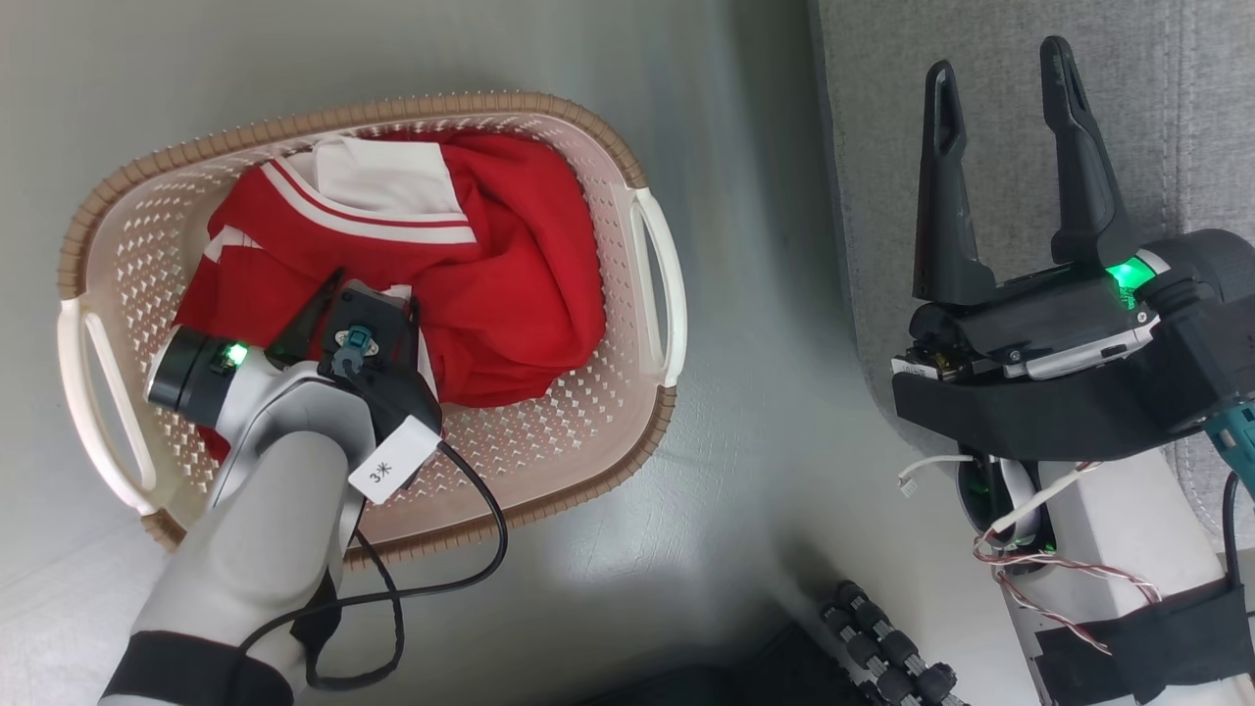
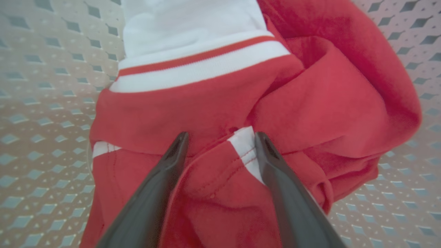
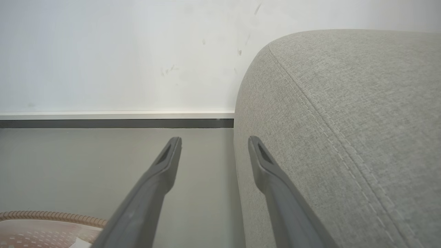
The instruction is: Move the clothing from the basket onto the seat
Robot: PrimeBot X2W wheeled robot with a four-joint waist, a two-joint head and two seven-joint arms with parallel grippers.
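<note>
The red clothing point(image 1: 510, 265) with white stripes lies bunched in the cream basket point(image 1: 608, 431) on the floor at the left. My left gripper point(image 1: 338, 294) points down into the basket. In the left wrist view its open fingers point(image 2: 220, 137) straddle a red fold with a white patch point(image 2: 246, 146); the tips are at the cloth point(image 2: 310, 103), and contact is not clear. My right gripper point(image 1: 1005, 74) stands open over the near edge of the light-grey seat point(image 1: 1147, 118), with nothing between its fingers point(image 3: 214, 141). The seat point(image 3: 344, 120) rises at the right of the right wrist view.
Grey floor point(image 1: 765, 412) separates the basket from the seat. A white wall with a dark baseboard point(image 3: 117, 123) runs behind. The basket's brown rim point(image 3: 51, 216) shows at the lower left of the right wrist view. Black rollers of my base point(image 1: 882, 647) lie near the bottom edge.
</note>
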